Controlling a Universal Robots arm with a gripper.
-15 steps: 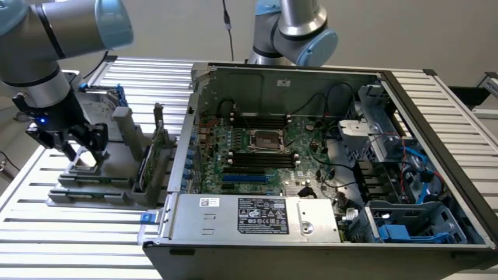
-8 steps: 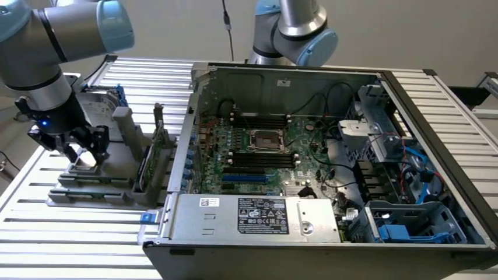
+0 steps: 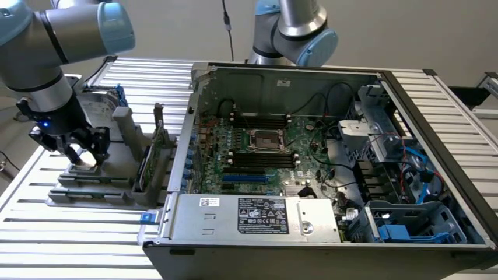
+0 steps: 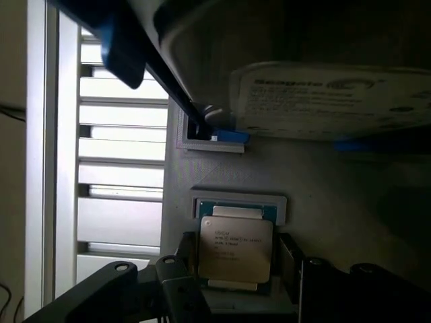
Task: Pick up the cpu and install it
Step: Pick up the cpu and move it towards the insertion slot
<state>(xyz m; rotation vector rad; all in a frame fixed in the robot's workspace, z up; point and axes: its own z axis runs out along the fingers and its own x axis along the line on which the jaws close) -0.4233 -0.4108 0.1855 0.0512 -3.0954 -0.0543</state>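
Right now the gripper (image 3: 81, 156) is down over the cpu (image 4: 236, 247), its jaws spread wide and released, holding nothing. In the wrist view the dark fingers (image 4: 289, 259) stand one to each side of the chip, close beside its edges. I cannot tell whether they touch it.

The cpu is a small, thin, flat square with a pale silver-grey metal lid, a few lines of dark print across it and a strip of green board showing at its rim. It lies flat in a shallow pocket of the grey holder (image 3: 93, 189).

Near it on the same holder sits the larger hard drive (image 4: 330, 97), silver with a white label, and a blue frame (image 4: 225, 136) at its edge.

In the exterior view the holder and the gripper sit at about nine o'clock of the open computer case (image 3: 435, 116), well apart from the silver-framed socket (image 3: 265, 140) in the middle of the green motherboard. The power supply (image 3: 257, 216) is at six o'clock of that socket. Everything stands on a slatted metal table (image 3: 70, 239). A second arm (image 3: 292, 29) rises at twelve o'clock, behind the case.
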